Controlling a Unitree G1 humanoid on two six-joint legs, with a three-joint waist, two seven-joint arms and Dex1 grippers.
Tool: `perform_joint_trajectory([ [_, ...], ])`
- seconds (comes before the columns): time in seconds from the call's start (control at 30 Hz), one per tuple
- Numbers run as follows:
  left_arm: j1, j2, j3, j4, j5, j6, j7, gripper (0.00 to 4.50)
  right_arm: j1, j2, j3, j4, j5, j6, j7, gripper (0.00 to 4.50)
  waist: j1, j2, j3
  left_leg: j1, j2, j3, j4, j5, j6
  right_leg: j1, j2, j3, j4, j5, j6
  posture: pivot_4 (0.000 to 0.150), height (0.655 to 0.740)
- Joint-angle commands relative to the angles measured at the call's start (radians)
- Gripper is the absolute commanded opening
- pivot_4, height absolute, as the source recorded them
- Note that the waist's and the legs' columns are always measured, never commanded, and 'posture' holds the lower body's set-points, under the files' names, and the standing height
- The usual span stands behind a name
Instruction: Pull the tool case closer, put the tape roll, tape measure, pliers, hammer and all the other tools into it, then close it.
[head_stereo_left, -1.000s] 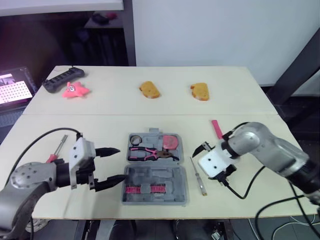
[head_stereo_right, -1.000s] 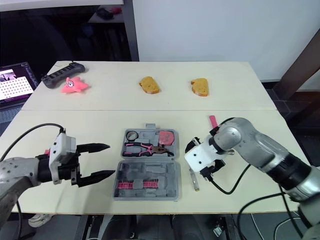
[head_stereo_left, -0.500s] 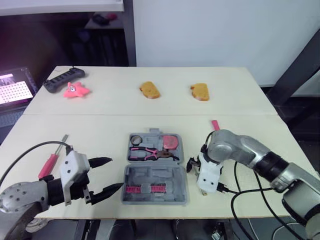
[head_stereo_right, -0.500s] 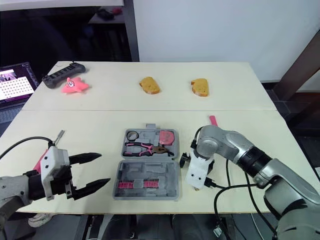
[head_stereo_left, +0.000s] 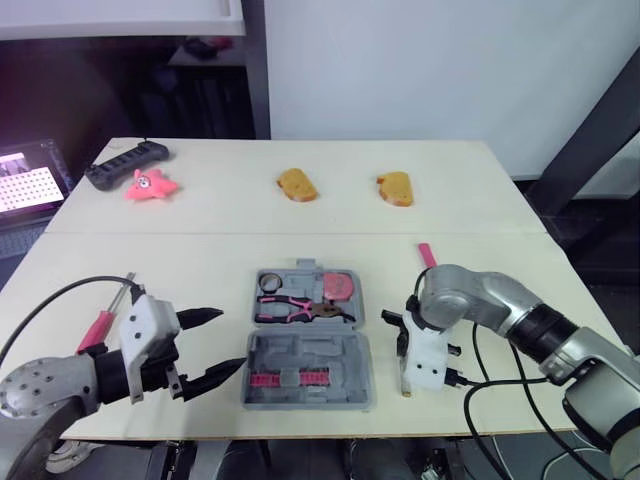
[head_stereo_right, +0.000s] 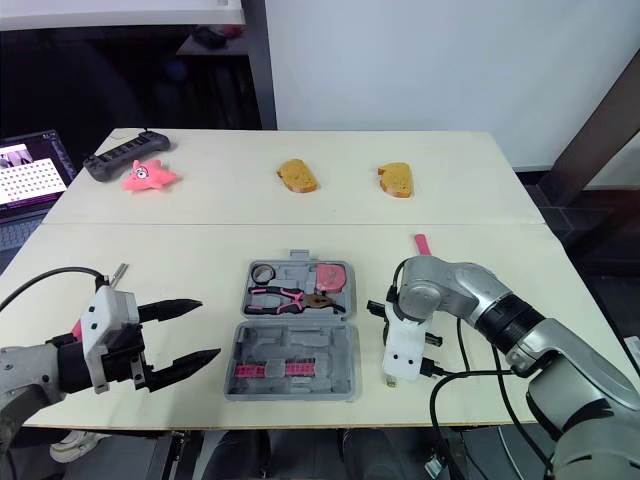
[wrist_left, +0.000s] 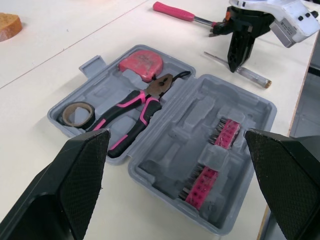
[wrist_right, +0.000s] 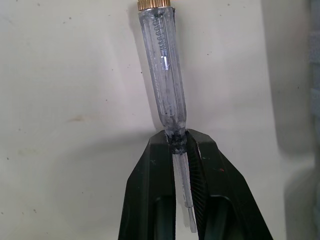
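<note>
The grey tool case (head_stereo_left: 308, 338) lies open near the table's front edge. In it are the tape roll (head_stereo_left: 267, 283), pink-handled pliers (head_stereo_left: 300, 308), pink tape measure (head_stereo_left: 341, 284) and a pink bit set (head_stereo_left: 290, 379). Just right of the case, my right gripper (wrist_right: 177, 140) points down, shut on the shaft of a clear-handled screwdriver (wrist_right: 165, 75) that lies on the table. My left gripper (head_stereo_left: 222, 345) hovers open left of the case, holding nothing. A pink-handled screwdriver (head_stereo_left: 100, 325) lies behind my left gripper. Another pink-handled tool (head_stereo_left: 428, 254) lies beyond my right gripper.
At the back of the table sit two bread pieces (head_stereo_left: 298, 184) (head_stereo_left: 395, 187), a pink toy (head_stereo_left: 150, 183) and a black bar-shaped device (head_stereo_left: 125, 163). A lit screen (head_stereo_left: 25, 185) stands off the table's left side.
My right gripper came down onto the clear-handled screwdriver and shut on its shaft. My left gripper drew back a little from the case, still open.
</note>
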Motion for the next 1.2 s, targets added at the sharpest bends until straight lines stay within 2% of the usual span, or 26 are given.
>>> perform_joint_trajectory([
  [0.03, -0.011, 0.017, -0.013, 0.004, 0.003, -0.003, -0.009, 4.50, 0.057, -0.039, -0.095, -0.110, 0.094, 0.171, 0.033, 0.02, 0.001, 0.001, 0.001, 0.000, 0.000, 0.000, 0.000, 0.000, 0.000, 0.000, 0.000, 0.000, 0.000, 0.000, 0.000, 0.150, 0.7080],
  [0.13, -0.032, 0.027, -0.027, 0.025, 0.006, -0.006, -0.021, 4.50, 0.181, -0.064, -0.263, -0.337, 0.284, 0.622, 0.091, 0.02, 0.003, 0.003, 0.002, -0.003, 0.000, 0.000, 0.000, 0.000, 0.000, -0.002, 0.000, 0.000, 0.000, 0.000, 0.000, 0.150, 0.7080],
  [0.17, -0.041, 0.030, -0.034, 0.034, 0.008, -0.009, -0.025, 4.50, 0.225, -0.037, -0.323, -0.424, 0.360, 0.871, 0.088, 0.02, 0.003, 0.004, 0.002, -0.004, 0.000, 0.000, 0.000, 0.000, 0.000, -0.003, 0.000, 0.000, 0.000, 0.000, 0.000, 0.150, 0.7080],
  [0.23, -0.057, 0.036, -0.044, 0.049, 0.011, -0.014, -0.033, 4.50, 0.285, 0.019, -0.419, -0.544, 0.367, 1.278, 0.023, 0.02, 0.001, 0.003, 0.002, -0.004, 0.000, -0.001, 0.000, 0.000, 0.000, -0.003, 0.000, 0.000, 0.001, 0.000, 0.000, 0.150, 0.7080],
  [0.27, -0.063, 0.037, -0.047, 0.054, 0.012, -0.015, -0.036, 4.50, 0.298, 0.031, -0.439, -0.588, 0.357, 1.412, -0.006, 0.02, 0.000, 0.003, 0.002, -0.004, 0.000, -0.002, 0.000, 0.000, 0.000, -0.004, 0.000, 0.000, 0.001, 0.000, 0.000, 0.150, 0.7080],
  [0.33, -0.078, 0.038, -0.054, 0.065, 0.016, -0.016, -0.042, 4.50, 0.247, 0.031, -0.389, -0.632, 0.324, 1.868, -0.059, 0.02, 0.000, 0.004, 0.002, -0.005, 0.000, -0.001, 0.001, 0.000, 0.000, -0.004, 0.000, 0.000, 0.001, 0.000, 0.001, 0.150, 0.7080],
  [0.4, -0.096, 0.039, -0.066, 0.076, 0.019, -0.018, -0.045, 4.50, 0.219, 0.102, -0.422, -0.609, 0.348, 2.139, -0.152, 0.02, 0.000, 0.003, 0.002, -0.007, 0.000, -0.001, 0.001, 0.000, -0.001, -0.007, 0.000, 0.000, 0.001, 0.000, 0.000, 0.150, 0.7080],
  [0.43, -0.099, 0.038, -0.069, 0.077, 0.020, -0.018, -0.046, 4.50, 0.210, 0.125, -0.437, -0.603, 0.365, 2.201, -0.191, 0.02, 0.000, 0.003, 0.001, -0.007, -0.001, -0.001, 0.001, 0.000, -0.001, -0.008, 0.000, 0.000, 0.001, 0.000, 0.000, 0.150, 0.7080],
  [0.6, -0.134, 0.041, -0.095, 0.090, 0.027, -0.019, -0.053, 4.50, 0.171, 0.302, -0.609, -0.415, 0.351, 2.343, -0.456, 0.02, -0.001, 0.003, 0.002, -0.011, -0.001, -0.001, -0.001, 0.000, -0.001, -0.012, 0.000, 0.000, 0.001, 0.000, 0.000, 0.150, 0.7080],
  [0.77, -0.148, 0.045, -0.095, 0.096, 0.022, -0.017, -0.059, 4.50, 0.204, 0.309, -0.584, -0.384, 0.404, 2.282, -0.574, 0.02, 0.000, 0.003, 0.001, -0.026, -0.001, -0.001, 0.001, 0.000, -0.001, -0.026, 0.000, 0.000, 0.001, 0.002, 0.002, 0.150, 0.7080],
  [0.9, -0.145, 0.046, -0.087, 0.089, 0.009, -0.014, -0.066, 4.50, 0.232, 0.326, -0.609, -0.375, 0.441, 2.257, -0.655, 0.02, -0.004, 0.002, 0.001, -0.026, -0.001, -0.001, 0.000, 0.000, -0.001, -0.026, 0.000, 0.000, 0.001, 0.002, 0.003, 0.150, 0.7080],
  [1.0, -0.144, 0.047, -0.082, 0.090, 0.007, -0.016, -0.072, 4.50, 0.229, 0.325, -0.644, -0.386, 0.476, 2.256, -0.691, 1.45, -0.003, 0.002, 0.000, -0.025, -0.001, -0.001, 0.001, 0.000, -0.001, -0.025, 0.000, 0.000, 0.001, 0.002, 0.003, 0.150, 0.7080],
  [1.13, -0.162, 0.055, -0.096, 0.107, 0.013, -0.022, -0.089, 4.50, 0.251, 0.205, -0.607, -0.511, 0.550, 2.180, -0.651, 3.29, 0.005, 0.003, 0.001, -0.026, -0.002, -0.002, 0.001, 0.000, -0.001, -0.025, 0.000, 0.000, 0.001, 0.002, 0.003, 0.150, 0.7080],
  [1.2, -0.177, 0.058, -0.107, 0.120, 0.016, -0.025, -0.098, 4.50, 0.270, 0.158, -0.618, -0.561, 0.596, 2.127, -0.619, 3.29, 0.001, 0.003, 0.001, -0.026, -0.002, -0.002, 0.001, 0.000, -0.001, -0.025, -0.001, 0.000, 0.001, 0.001, 0.004, 0.150, 0.7080],
])
